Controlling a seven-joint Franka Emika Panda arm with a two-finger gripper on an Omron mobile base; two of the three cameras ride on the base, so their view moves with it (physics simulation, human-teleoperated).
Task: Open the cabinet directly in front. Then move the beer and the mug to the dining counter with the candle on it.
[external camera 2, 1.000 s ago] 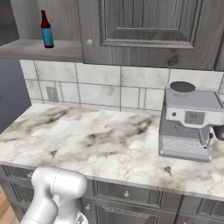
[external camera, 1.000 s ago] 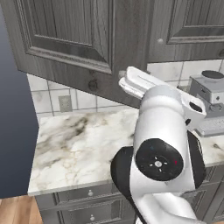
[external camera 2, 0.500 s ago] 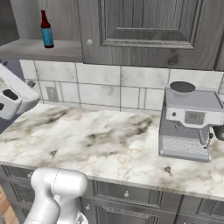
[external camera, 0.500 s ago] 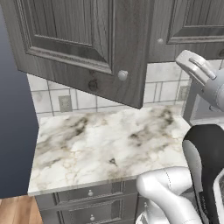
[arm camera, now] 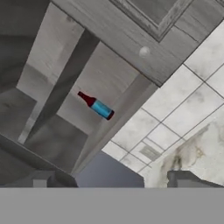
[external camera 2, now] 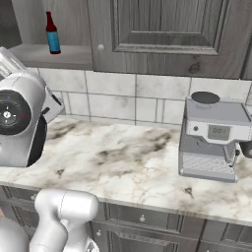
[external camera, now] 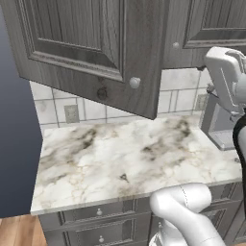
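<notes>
Hand view: my gripper (arm camera: 111, 183) stands wide apart, holding and touching nothing. Left cabinet (external camera: 91, 48) door swung open; beer (external camera 2: 51, 33), dark red with blue label, upright on its shelf.

Light: even and soft, rendered, falling from no clear source in all three views.
Shadows: the cabinet (arm camera: 65, 83) interior is sitting dim in the hand view; faint shade is lying under the open door (external camera: 96, 53).
Glare: none showing on the marble worktop (external camera 2: 128, 157).
Sharpness: textures are looking soft and slightly blurred; the beer (arm camera: 96, 106) is reading coarse.
Distortion: the hand view is rolling sharply.
</notes>
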